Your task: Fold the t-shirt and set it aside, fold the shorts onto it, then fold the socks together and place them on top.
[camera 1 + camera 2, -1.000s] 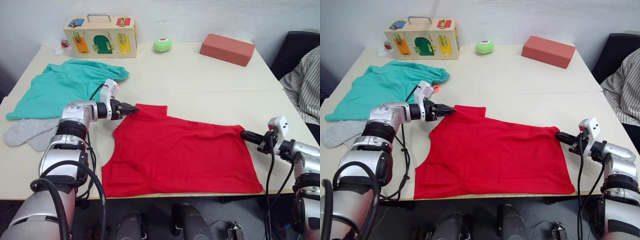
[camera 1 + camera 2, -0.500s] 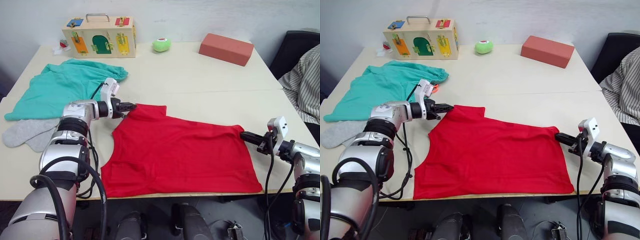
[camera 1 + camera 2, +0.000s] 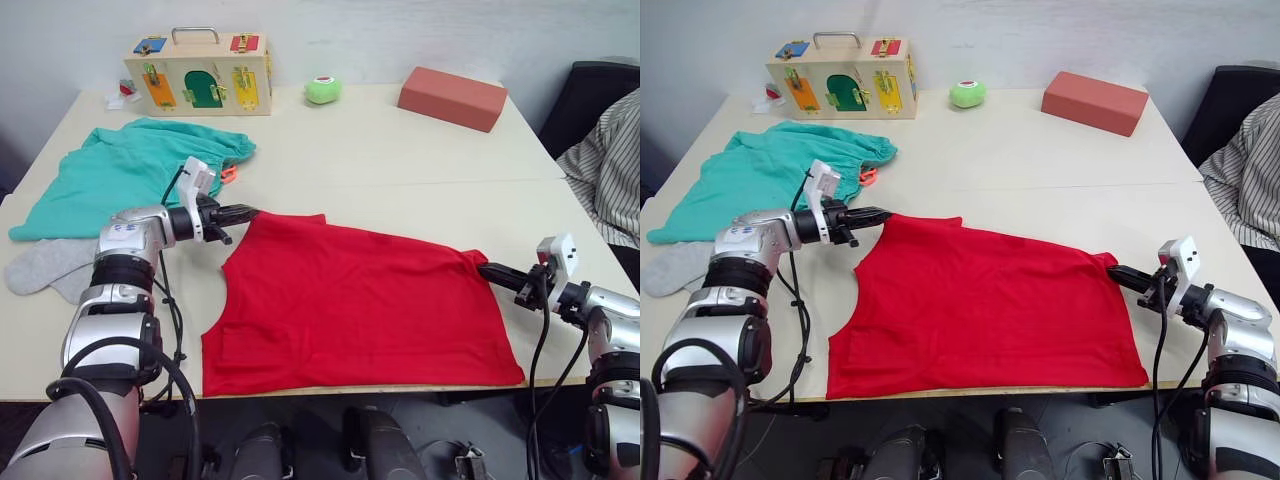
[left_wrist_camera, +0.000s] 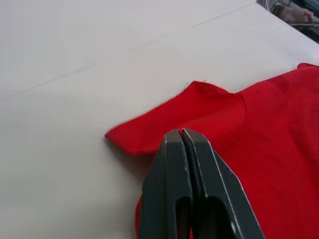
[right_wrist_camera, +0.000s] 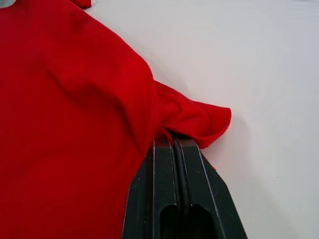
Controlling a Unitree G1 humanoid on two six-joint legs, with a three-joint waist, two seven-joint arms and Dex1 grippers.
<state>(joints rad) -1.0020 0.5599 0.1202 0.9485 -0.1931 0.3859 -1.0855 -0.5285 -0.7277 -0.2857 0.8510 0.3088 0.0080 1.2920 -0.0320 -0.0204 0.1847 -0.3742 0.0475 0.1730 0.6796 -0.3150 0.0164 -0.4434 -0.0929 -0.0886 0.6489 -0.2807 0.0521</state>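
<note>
Currently stretching plain bright red cotton t-shirt [image 3: 350,300] flat, lower centre of frame: left gripper [image 3: 243,212] clamped on sleeve, right gripper [image 3: 489,270] clamped on opposite corner, tensioning fabric for folding.

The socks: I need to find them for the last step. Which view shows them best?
The left eye view shows the socks best: two grey shapes at the table's left edge, below the shorts. The right eye view shows them partly hidden by the left arm. The wrist views look at the t-shirt instead.
</note>
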